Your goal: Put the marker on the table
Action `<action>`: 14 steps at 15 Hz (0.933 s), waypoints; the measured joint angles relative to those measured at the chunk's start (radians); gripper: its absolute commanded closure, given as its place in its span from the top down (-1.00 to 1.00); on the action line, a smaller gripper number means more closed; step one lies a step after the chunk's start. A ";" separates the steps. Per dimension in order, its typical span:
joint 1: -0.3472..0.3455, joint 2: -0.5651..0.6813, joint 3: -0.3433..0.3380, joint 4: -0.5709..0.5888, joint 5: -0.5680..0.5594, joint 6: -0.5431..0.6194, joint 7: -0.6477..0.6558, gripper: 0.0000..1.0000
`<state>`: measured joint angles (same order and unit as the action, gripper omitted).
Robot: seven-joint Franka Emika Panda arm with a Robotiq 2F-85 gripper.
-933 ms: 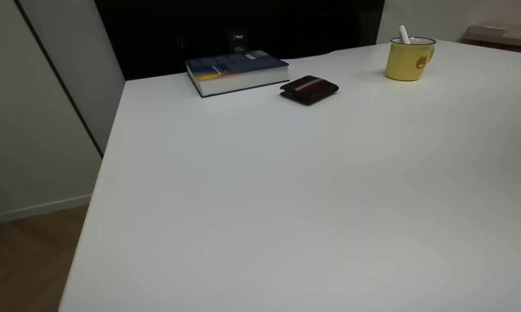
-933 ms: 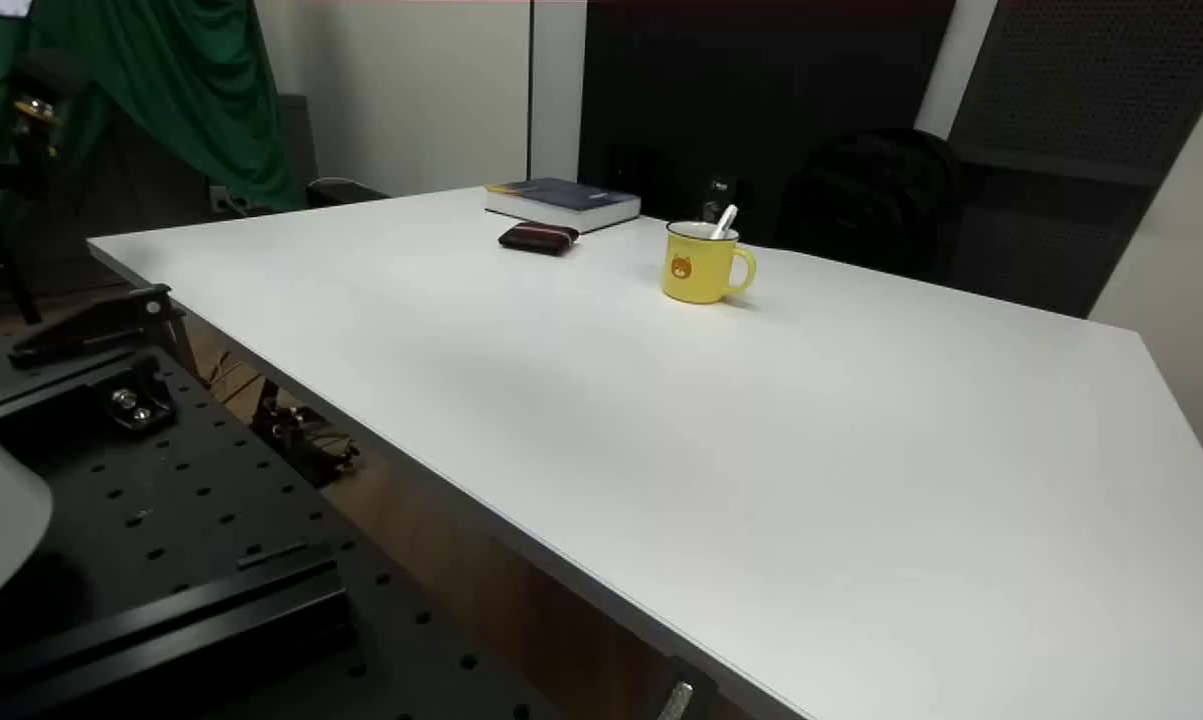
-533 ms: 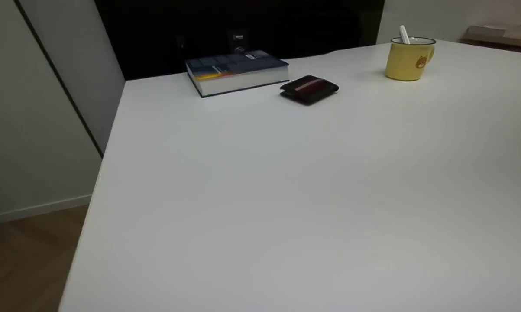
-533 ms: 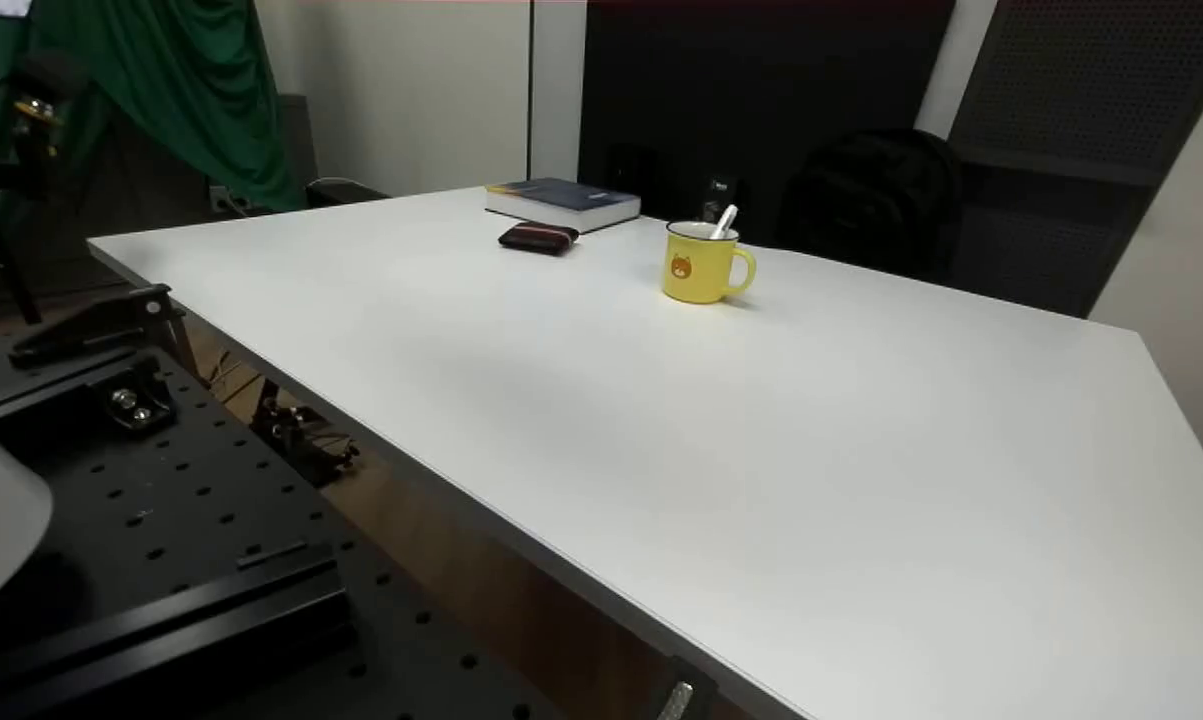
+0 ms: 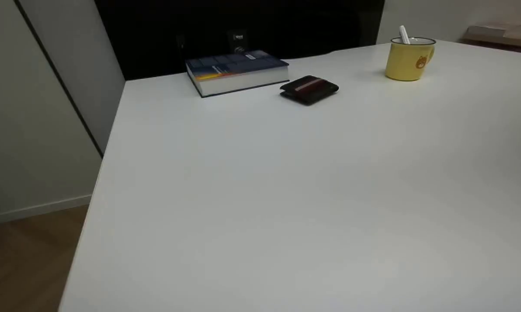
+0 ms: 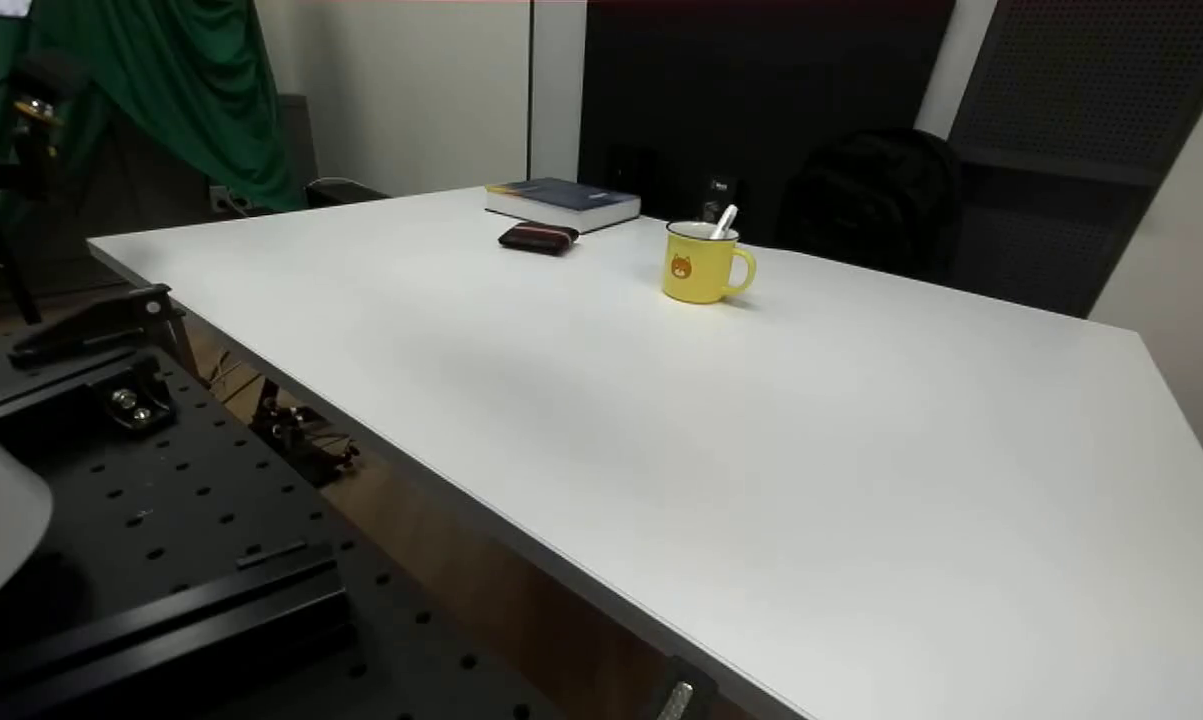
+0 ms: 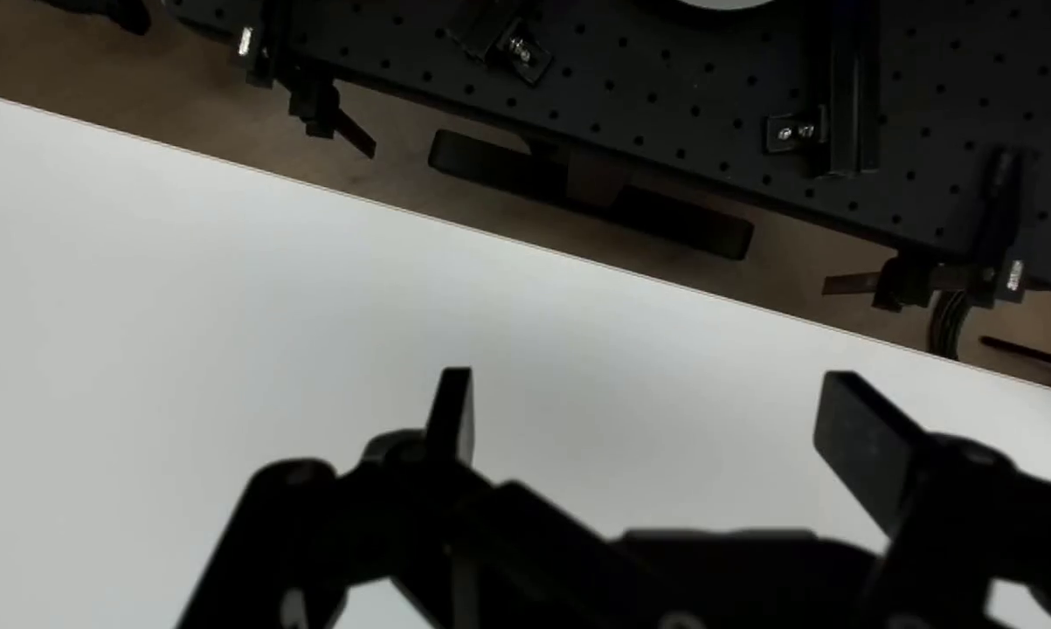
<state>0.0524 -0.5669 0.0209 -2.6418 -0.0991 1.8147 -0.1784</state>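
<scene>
Standing tilted in mug: marker, white end poking out. Tool over desk, 2 jaws wide apart, nothing between; marker outside wrist view, exact bearing unclear. Next, probably: reach mug, pinch across tilt.

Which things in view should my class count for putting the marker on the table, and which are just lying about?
For the job: marker, leaning in the yellow mug; table; gripper, open.
Lying about: hardcover book; striped wallet; probably a black backpack.
</scene>
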 measured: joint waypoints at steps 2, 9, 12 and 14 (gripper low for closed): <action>0.011 0.067 0.011 -0.001 -0.006 0.074 0.000 1.00; 0.019 0.395 0.036 0.038 -0.097 0.502 0.005 1.00; 0.000 0.515 0.035 0.112 -0.168 0.622 0.033 1.00; -0.014 0.590 0.029 0.174 -0.222 0.691 0.078 1.00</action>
<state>0.0386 0.0236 0.0497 -2.4674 -0.3213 2.5062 -0.1008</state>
